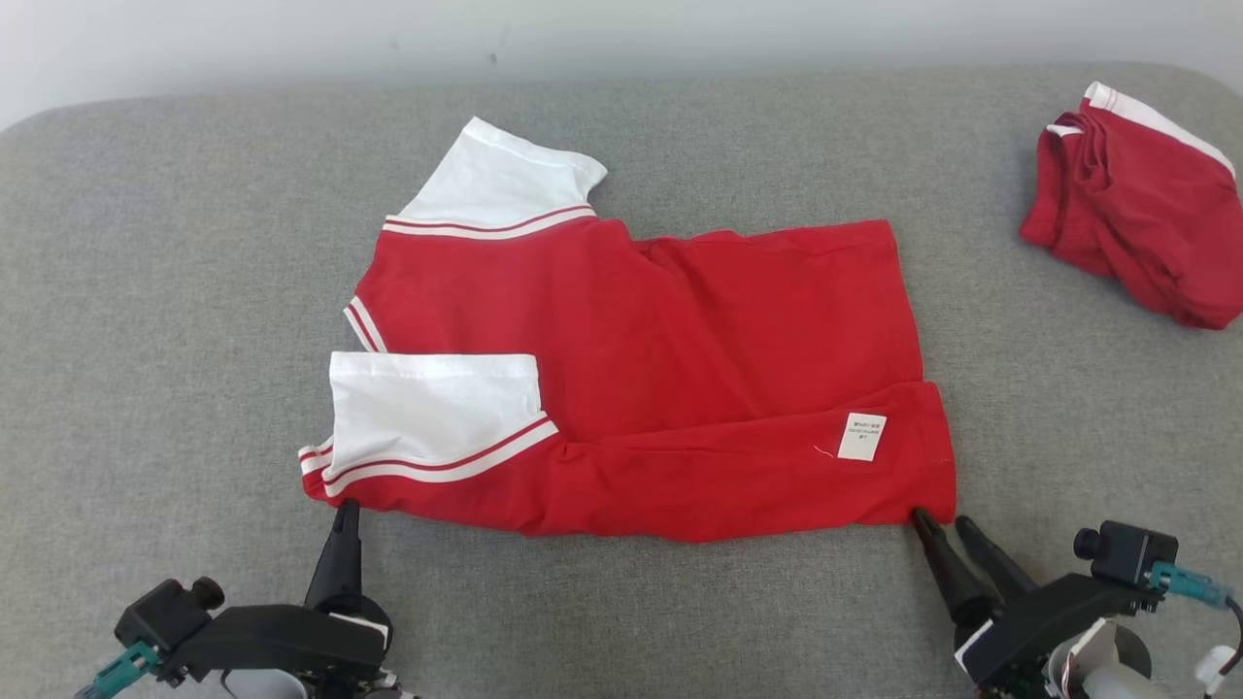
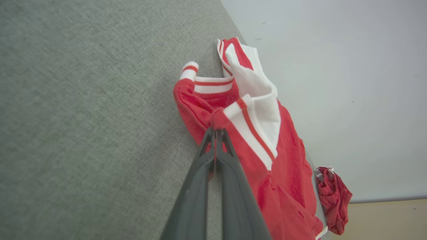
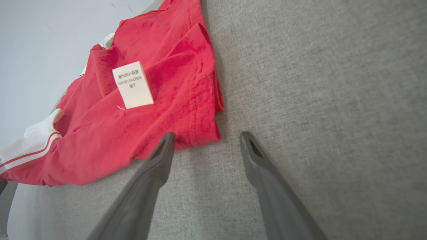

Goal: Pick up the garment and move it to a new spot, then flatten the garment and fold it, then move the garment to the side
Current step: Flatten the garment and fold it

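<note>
Red shirt (image 1: 641, 388), white sleeves with red-white striped bands, lies flat mid-bench (image 1: 146, 291). Its near edge is folded over, white label (image 1: 862, 436) by the hem. Long axis runs across the bench: sleeves to my left, hem to my right. My left jaws are clamped on the near sleeve-end corner. My right jaws stand apart at the near hem corner, one tip at the cloth edge.

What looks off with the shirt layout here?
The care label lies exposed on the red shirt, suggesting it is inside out. The left pincer pinches its shoulder corner; the right pincer stands open at the hem corner, clamping nothing.
</note>
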Available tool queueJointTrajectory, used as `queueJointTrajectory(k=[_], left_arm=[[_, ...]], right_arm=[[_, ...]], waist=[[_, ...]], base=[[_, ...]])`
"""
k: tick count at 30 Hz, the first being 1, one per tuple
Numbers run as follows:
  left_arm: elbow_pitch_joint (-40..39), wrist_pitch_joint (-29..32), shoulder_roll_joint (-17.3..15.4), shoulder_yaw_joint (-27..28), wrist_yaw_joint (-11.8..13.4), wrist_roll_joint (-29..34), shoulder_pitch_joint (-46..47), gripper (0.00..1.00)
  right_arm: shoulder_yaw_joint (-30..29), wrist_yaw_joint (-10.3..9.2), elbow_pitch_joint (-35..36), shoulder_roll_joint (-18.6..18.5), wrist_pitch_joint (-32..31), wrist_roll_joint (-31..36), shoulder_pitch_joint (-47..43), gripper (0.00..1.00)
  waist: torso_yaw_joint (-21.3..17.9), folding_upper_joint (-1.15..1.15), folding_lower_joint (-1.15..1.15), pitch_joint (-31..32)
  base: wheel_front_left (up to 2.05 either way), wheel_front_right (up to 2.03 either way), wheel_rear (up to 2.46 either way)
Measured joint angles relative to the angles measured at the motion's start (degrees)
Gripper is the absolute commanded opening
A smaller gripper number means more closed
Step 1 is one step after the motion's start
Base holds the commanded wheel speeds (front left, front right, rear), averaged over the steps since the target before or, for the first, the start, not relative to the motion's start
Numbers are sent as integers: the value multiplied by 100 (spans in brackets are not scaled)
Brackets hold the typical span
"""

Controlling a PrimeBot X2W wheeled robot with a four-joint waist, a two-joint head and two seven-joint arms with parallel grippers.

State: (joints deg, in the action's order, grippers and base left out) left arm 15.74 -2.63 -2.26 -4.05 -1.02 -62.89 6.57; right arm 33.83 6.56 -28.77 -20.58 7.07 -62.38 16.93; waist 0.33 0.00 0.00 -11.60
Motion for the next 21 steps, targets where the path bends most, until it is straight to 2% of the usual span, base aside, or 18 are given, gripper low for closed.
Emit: queueJointTrajectory(k=[12, 13, 14, 15, 16, 21], left_arm=[[-223, -5, -4, -69, 4, 20, -1, 0], [-237, -5, -5, -71, 8, 21, -1, 0], [-256, -7, -5, -75, 9, 21, -1, 0], [-279, -7, -5, -81, 10, 23, -1, 0], [-301, -7, -5, -87, 13, 34, -1, 0], [-375, -37, -5, -103, 53, 76, -1, 0]], right_arm=[[-34, 21, -349, 136, -187, -159, 532, 100], [-27, 32, -377, 141, -201, -170, 566, 85], [-13, 35, -404, 145, -207, -175, 604, 45], [1, 36, -424, 147, -224, -175, 632, 27], [5, 52, -447, 149, -226, -175, 651, 0], [47, 52, -497, 143, -252, -175, 710, 0]], waist=[[92, 1, 0, -94], [98, 0, 0, -100], [105, 0, 0, -107], [111, 0, 0, -113], [117, 0, 0, -119], [130, 1, 0, -135]], base=[[0, 0, 0], [0, 0, 0], [0, 0, 0], [0, 0, 0], [0, 0, 0], [0, 0, 0]])
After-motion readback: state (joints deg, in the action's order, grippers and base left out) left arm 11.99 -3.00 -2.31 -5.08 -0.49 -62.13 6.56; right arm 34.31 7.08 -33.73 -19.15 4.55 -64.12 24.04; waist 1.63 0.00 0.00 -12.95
